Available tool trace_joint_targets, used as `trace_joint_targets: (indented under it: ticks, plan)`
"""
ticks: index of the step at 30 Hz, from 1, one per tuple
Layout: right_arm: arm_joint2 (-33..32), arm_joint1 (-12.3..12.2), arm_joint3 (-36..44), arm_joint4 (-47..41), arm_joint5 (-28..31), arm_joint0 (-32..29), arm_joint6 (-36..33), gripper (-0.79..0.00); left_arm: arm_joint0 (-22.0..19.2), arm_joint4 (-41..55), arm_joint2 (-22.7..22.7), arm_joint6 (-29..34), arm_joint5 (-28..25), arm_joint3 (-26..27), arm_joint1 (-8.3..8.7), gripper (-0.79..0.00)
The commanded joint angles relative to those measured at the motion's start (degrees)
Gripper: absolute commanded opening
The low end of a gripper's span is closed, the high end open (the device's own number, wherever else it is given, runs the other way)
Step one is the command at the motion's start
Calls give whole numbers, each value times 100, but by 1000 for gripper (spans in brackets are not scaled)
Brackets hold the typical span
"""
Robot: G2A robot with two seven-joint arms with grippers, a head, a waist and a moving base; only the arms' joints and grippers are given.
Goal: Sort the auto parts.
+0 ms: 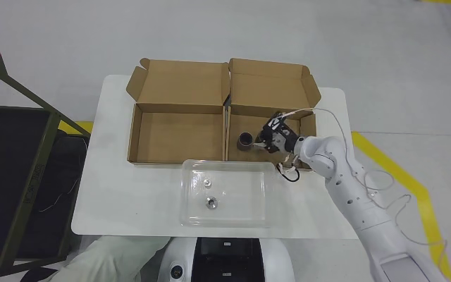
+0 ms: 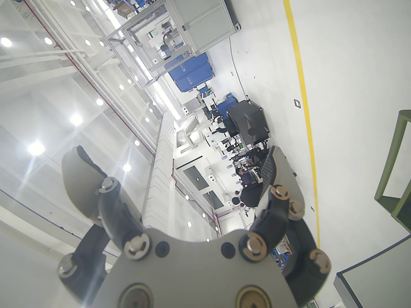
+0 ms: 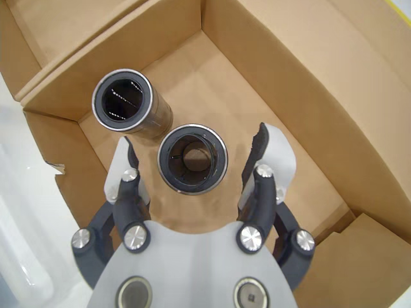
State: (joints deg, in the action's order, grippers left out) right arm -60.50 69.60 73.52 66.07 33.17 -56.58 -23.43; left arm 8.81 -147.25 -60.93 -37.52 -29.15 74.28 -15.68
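Two dark cylindrical bearings with steel rims stand upright in the right cardboard box (image 3: 289,65). One bearing (image 3: 122,102) is near the box's wall, also seen from above (image 1: 244,139). The second bearing (image 3: 192,161) stands just beside it. My right gripper (image 3: 194,136) hangs open over the second bearing, a finger on each side and neither touching it. From above, the right gripper (image 1: 271,137) is inside the right box (image 1: 264,92). Two small metal nuts (image 1: 207,182) (image 1: 210,204) lie in the clear plastic tray (image 1: 239,197). My left gripper (image 2: 175,158) is open and holds nothing, pointing away from the table.
The left cardboard box (image 1: 176,137) stands open next to the right one, lids folded back. The clear tray sits in front of both boxes on the white table (image 1: 106,176). A thin cable (image 1: 331,120) loops off the right arm.
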Motion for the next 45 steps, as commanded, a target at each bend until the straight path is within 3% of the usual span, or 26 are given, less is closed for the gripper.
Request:
trace_joint_targets:
  ticks: [1,19,45]
  plan:
    - [-103,-34,248,46,-13,-105,83,0,0,0,0,0,0,0,0,0]
    - [-489,-211,2108,53,623,-903,771,0,0,0,0,0,0,0,0,0]
    - [-490,-225,2208,82,701,-956,817,0,0,0,0,0,0,0,0,0]
